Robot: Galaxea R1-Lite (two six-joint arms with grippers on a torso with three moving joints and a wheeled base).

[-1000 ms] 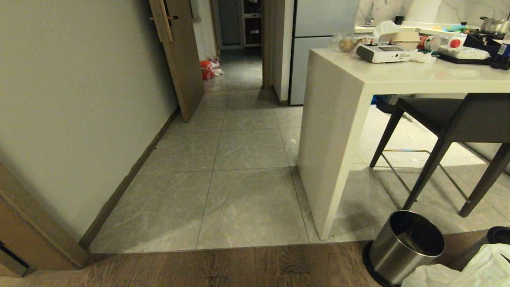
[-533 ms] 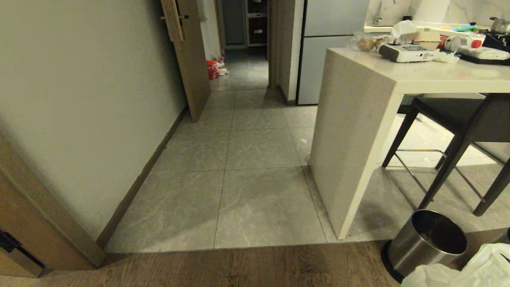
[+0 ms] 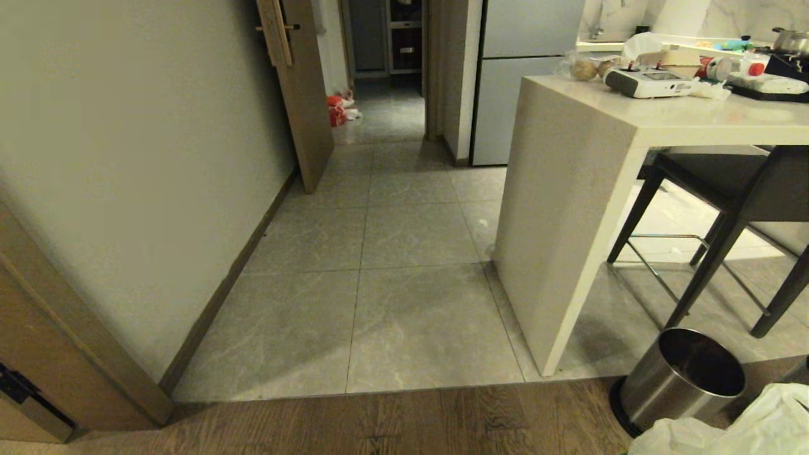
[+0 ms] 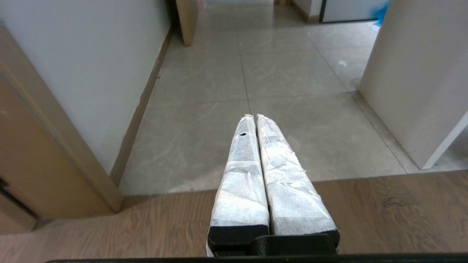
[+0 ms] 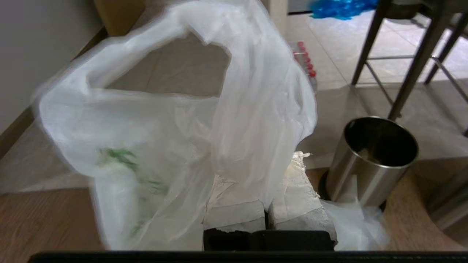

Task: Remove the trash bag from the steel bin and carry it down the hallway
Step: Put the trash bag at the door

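The trash bag (image 5: 153, 146), thin white plastic with green marks, hangs beside the bin with my right gripper (image 5: 268, 164) shut on a fold of it. The plastic drapes over the wrapped fingers (image 5: 303, 193) and hides one tip. In the head view only a corner of the trash bag (image 3: 758, 423) shows at the bottom right. Just beside it on the floor stands the steel bin (image 5: 369, 175), upright with a dark inside, also in the head view as the steel bin (image 3: 686, 385). My left gripper (image 4: 255, 116) is shut on nothing, pointing at the hallway tiles (image 3: 392, 253).
A white counter (image 3: 569, 208) with a dark stool (image 3: 727, 189) flanks the hallway's right side and a cream wall (image 3: 126, 158) its left. An open wooden door (image 3: 310, 95) and an orange-red bag (image 3: 335, 110) lie far down. A blue plastic bag (image 5: 340, 7) sits beyond the stool.
The whole head view has shifted, so the counter and bin sit further right in the picture: the camera moved. The bag stays in the bottom right corner.
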